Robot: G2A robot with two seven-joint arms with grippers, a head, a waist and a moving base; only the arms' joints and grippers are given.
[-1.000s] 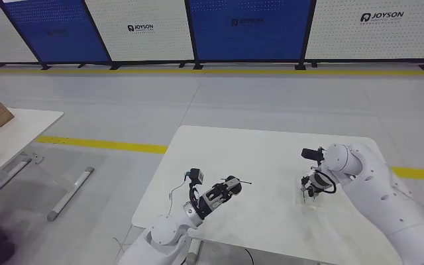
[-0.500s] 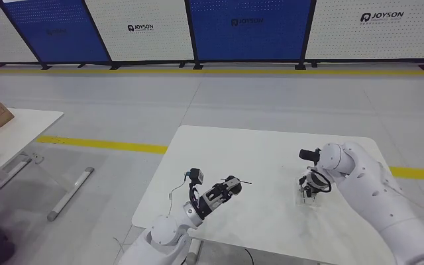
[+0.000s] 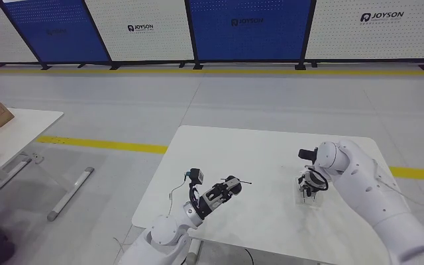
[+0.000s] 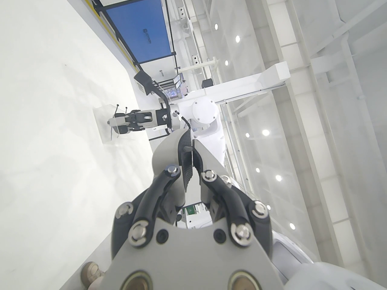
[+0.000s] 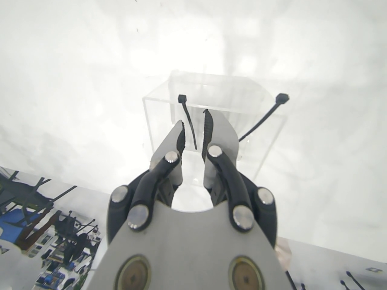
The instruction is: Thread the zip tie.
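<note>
Two grippers sit well apart over the white table [image 3: 265,149], and each carries its own risk.
- The left gripper [image 3: 230,187] hangs above the table's left part, clenched on a zip tie [image 3: 244,181] whose head end pokes out past the fingertips. So little of it seems to sit between the pads that a jolt could, I judge, twist it or let it slip free.
- That head end sits on a thin, whippy strap, so it may sag or swing off line when the threading comes.
- On the right, the clear box [image 5: 269,143] stands on the table with the right gripper [image 5: 196,122] just above it. Its jaws are parted either side of an upright tie [image 5: 186,113], not gripping it.
- Closing off-centre could push this tie aside, or a finger could knock the light box.
- A leaning tie [image 5: 263,116] pokes out over the box's edge and could get dragged out too.
</note>
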